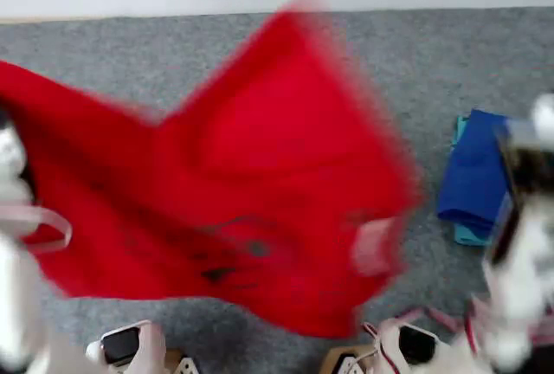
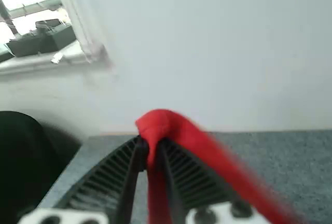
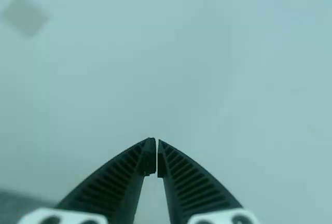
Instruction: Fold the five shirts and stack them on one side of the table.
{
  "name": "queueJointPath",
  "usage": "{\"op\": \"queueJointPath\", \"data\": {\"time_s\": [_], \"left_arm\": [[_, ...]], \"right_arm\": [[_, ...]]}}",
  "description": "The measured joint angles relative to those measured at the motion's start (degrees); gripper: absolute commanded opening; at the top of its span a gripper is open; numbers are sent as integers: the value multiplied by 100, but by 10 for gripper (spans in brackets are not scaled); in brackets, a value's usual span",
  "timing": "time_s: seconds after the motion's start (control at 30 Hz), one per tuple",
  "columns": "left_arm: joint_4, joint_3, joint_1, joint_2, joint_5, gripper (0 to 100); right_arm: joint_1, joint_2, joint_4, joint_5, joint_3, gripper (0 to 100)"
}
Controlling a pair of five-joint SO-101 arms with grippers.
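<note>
- The left gripper (image 2: 150,143) has its fingers clamped on a small bunch of the red shirt (image 2: 171,130), raised above the grey surface (image 1: 104,54). So thin a pinch may slip out if the arm swings or tugs, and the shirt would drop in a heap.
- The red shirt spreads wide in the air over the middle of the surface, one corner up toward the far edge. It is smeared in the high view, so I cannot tell what, if anything, carries its side toward the right arm. If only one corner is held, it will likely land twisted or doubled over, which makes a clean fold harder.
- Further right, a folded blue shirt (image 1: 474,175) lies on a teal shirt (image 1: 467,235), near the red shirt's loose edge. A sweeping hem could drag or ruffle that stack.
- The right gripper (image 3: 156,149) has its fingers closed on nothing and points away from the cloth. With no second hold, the shirt cannot be stretched flat.
</note>
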Motion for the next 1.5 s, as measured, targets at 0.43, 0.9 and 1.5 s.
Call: {"op": "queueJointPath", "data": {"time_s": [0.43,0.9,1.5], "left_arm": [[-2312,3042,202,18,53,4],[-967,3103,-712,-765,-484,4],[1609,5565,-2743,-3473,-3569,4]], "right_arm": [[-1160,1073,0,0,1626,11],[-1670,1108,1204,-1169,2268,10],[-2875,1169,1257,-1222,3701,10]]}}
